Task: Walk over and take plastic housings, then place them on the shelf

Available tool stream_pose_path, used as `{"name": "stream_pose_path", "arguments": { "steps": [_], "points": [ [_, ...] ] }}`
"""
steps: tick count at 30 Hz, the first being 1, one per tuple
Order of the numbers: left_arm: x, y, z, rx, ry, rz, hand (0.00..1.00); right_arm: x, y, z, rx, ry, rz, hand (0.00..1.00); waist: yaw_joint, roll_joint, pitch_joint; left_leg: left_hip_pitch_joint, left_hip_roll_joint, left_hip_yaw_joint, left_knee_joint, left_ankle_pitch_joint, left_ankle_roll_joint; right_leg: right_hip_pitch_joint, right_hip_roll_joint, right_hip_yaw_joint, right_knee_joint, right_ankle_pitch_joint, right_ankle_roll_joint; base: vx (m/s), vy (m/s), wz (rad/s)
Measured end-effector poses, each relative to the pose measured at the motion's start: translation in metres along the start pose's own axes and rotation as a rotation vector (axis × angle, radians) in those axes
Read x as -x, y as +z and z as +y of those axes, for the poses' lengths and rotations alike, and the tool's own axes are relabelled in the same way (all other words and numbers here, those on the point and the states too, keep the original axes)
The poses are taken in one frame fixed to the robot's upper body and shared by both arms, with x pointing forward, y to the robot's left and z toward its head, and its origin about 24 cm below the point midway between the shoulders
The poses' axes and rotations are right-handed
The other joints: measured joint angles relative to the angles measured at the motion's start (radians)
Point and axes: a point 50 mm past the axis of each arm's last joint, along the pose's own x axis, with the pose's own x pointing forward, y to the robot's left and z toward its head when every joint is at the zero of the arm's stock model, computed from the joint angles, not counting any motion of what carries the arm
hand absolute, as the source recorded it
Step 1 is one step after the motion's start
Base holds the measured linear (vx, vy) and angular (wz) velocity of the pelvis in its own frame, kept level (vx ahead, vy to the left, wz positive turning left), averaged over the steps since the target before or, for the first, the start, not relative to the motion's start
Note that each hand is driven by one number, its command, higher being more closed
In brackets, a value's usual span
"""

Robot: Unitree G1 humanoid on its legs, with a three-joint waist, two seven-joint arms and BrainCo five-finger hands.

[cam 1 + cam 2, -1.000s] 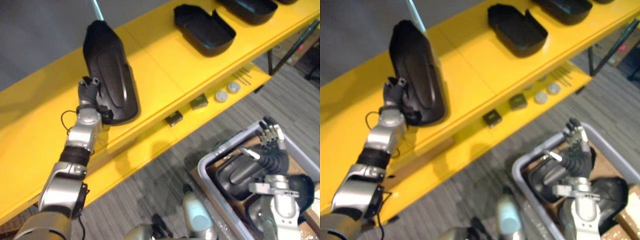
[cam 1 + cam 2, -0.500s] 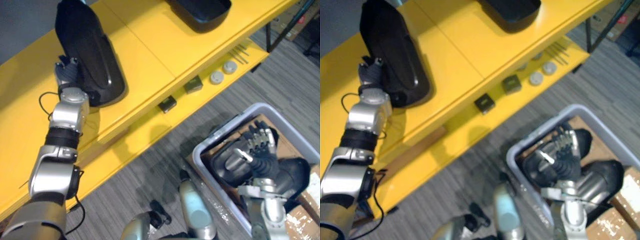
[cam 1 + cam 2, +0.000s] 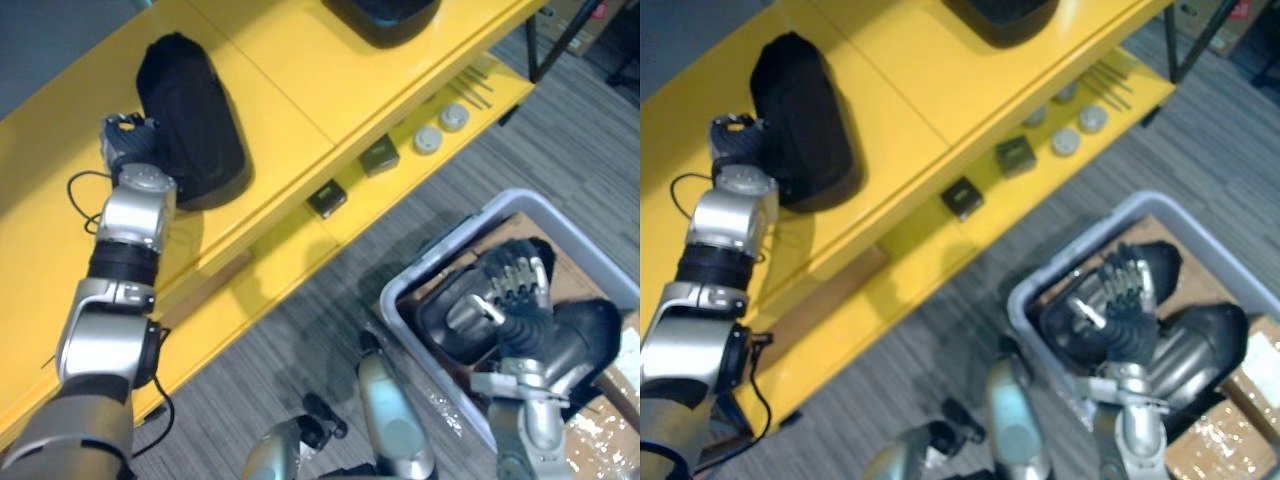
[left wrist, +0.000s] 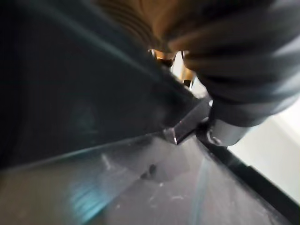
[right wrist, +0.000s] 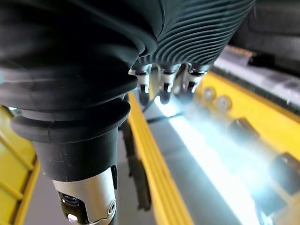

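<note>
Yellow shelf (image 3: 290,90): L hand (image 3: 128,150) fingers hidden behind housing (image 3: 195,130); R hand (image 3: 512,290) over bin (image 3: 440,255).

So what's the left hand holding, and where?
Cannot tell: the left hand is against the left edge of the black plastic housing on the yellow shelf.

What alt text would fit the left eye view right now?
The left hand sits beside a black plastic housing lying on the yellow shelf. The right hand hangs open over more black housings in a grey bin.
</note>
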Motion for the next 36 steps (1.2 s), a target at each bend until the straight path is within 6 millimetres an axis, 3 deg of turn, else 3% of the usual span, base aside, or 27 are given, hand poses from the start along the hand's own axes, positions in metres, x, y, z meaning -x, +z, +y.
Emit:
{"name": "stream_pose_path", "arguments": {
  "steps": [10, 12, 16, 19, 22, 27, 29, 31, 35, 36],
  "points": [
    [-0.001, 0.003, 0.024, 0.251, 0.324, 0.051, 0.00, 0.005, -0.003, 0.004, -0.008, 0.004, 0.023, 0.00, 0.001, 0.001, -0.001, -0.022, 0.017, 0.024, 0.021, 0.000, 0.001, -0.020, 0.007, 0.004, 0.004, 0.010, -0.006, -0.01, 0.004, 0.00],
    [-0.002, 0.012, 0.044, 0.390, 0.478, 0.005, 0.00, 0.007, -0.001, 0.004, -0.008, 0.024, 0.008, 0.00, 0.000, 0.002, -0.001, -0.012, 0.017, 0.021, 0.017, 0.000, 0.001, -0.008, 0.007, 0.002, 0.004, 0.010, -0.006, -0.02, 0.012, 0.01],
    [0.004, 0.039, 0.069, 0.494, 0.651, -0.203, 0.00, 0.004, 0.006, 0.005, 0.054, 0.098, -0.065, 0.00, 0.003, 0.005, -0.005, 0.012, 0.009, 0.015, -0.004, 0.001, 0.001, 0.016, -0.001, -0.012, -0.002, 0.010, -0.006, -0.03, 0.025, 0.09],
    [0.006, 0.050, 0.089, 0.561, 0.749, -0.379, 0.00, -0.016, 0.023, -0.011, 0.200, 0.135, -0.233, 0.00, 0.003, 0.027, -0.045, 0.041, 0.004, -0.011, -0.032, 0.013, 0.002, 0.062, -0.011, -0.034, -0.033, 0.010, -0.005, 0.00, 0.033, 0.19],
    [0.011, 0.053, 0.095, 0.600, 0.782, -0.513, 0.00, -0.056, 0.037, -0.030, 0.250, 0.101, -0.359, 0.00, 0.013, 0.042, -0.083, 0.069, -0.007, -0.052, -0.066, 0.035, 0.002, 0.108, -0.023, -0.066, -0.060, 0.012, -0.006, 0.02, 0.009, 0.29],
    [0.022, 0.005, 0.088, 0.668, 0.796, -0.529, 0.00, -0.105, 0.059, -0.009, 0.218, 0.144, -0.510, 0.00, 0.048, 0.069, -0.125, 0.121, -0.029, -0.135, -0.126, 0.085, 0.000, 0.180, -0.051, -0.130, -0.078, 0.009, -0.010, -0.01, -0.020, 0.37],
    [0.042, -0.021, 0.081, 0.706, 0.764, -0.543, 0.00, -0.118, 0.063, 0.000, 0.204, 0.154, -0.511, 0.00, 0.096, 0.069, -0.151, 0.132, -0.038, -0.177, -0.155, 0.102, -0.001, 0.201, -0.060, -0.164, -0.081, 0.007, -0.013, -0.05, -0.026, 0.43],
    [0.058, -0.044, 0.084, 0.677, 0.743, -0.549, 0.00, -0.122, 0.061, 0.005, 0.199, 0.165, -0.489, 0.00, 0.121, 0.068, -0.167, 0.145, -0.046, -0.207, -0.189, 0.119, -0.003, 0.222, -0.069, -0.191, -0.096, 0.007, -0.013, -0.05, -0.020, 0.47],
    [0.112, -0.113, 0.094, 0.572, 0.613, -0.448, 0.00, -0.122, 0.036, 0.011, 0.206, 0.119, -0.343, 0.00, 0.200, 0.063, -0.205, 0.163, -0.062, -0.296, -0.233, 0.155, 0.000, 0.288, -0.095, -0.278, -0.150, 0.012, -0.012, -0.02, -0.001, 0.62],
    [0.118, -0.120, 0.095, 0.542, 0.588, -0.428, 0.00, -0.121, 0.032, 0.011, 0.203, 0.115, -0.323, 0.00, 0.212, 0.062, -0.209, 0.160, -0.062, -0.309, -0.233, 0.157, 0.001, 0.297, -0.098, -0.290, -0.157, 0.014, -0.012, -0.01, 0.004, 0.55]
  ]
}}
